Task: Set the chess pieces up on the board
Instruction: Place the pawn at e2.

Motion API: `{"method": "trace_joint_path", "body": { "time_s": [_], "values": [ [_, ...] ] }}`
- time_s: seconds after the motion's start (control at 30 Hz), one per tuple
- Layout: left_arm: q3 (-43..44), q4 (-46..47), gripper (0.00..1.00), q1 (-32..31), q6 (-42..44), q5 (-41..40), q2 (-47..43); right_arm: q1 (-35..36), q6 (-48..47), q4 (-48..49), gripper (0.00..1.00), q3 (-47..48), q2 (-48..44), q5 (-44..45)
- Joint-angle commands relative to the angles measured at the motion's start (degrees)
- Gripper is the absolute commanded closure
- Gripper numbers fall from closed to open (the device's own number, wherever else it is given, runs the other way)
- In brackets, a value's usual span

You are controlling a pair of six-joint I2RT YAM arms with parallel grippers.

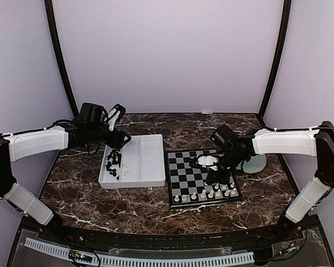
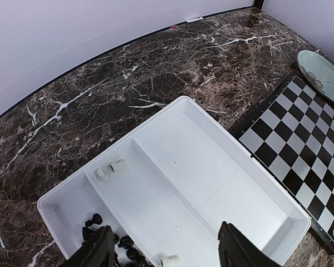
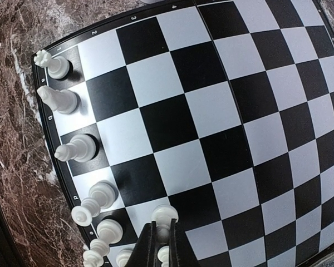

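Observation:
The board (image 1: 189, 167) lies right of centre, with several white pieces (image 1: 203, 194) along its near edge. In the right wrist view these white pieces (image 3: 78, 149) line the board's (image 3: 211, 105) left edge. My right gripper (image 3: 162, 225) is shut on a white pawn (image 3: 165, 213), whose base is on or just above a silver square in the second row; it hangs over the board's near right part (image 1: 214, 179). My left gripper (image 2: 167, 250) is open and empty above the white tray (image 2: 211, 167), at its far left (image 1: 118, 143). The tray holds black pieces (image 2: 92, 220) and white pieces (image 2: 118, 164).
The white tray (image 1: 147, 161) stands left of the board, with black pieces (image 1: 112, 164) heaped in its left compartment. A pale green plate (image 1: 256, 163) sits beyond the board's right side and also shows in the left wrist view (image 2: 323, 67). The table is dark marble.

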Motion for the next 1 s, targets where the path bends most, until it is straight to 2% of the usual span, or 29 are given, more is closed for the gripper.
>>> {"method": "trace_joint_path", "body": {
  "time_s": [0.0,0.97],
  "values": [
    [-0.25,0.79,0.34,0.13,-0.14,0.77,-0.56,0.25,-1.11,-0.94,0.93,-0.84,-0.15,-0.2],
    [-0.11,0.45,0.35,0.13,-0.45,1.69,0.05,0.21,-2.03,-2.57,0.9,-1.52,2.11,-0.94]
  ]
}}
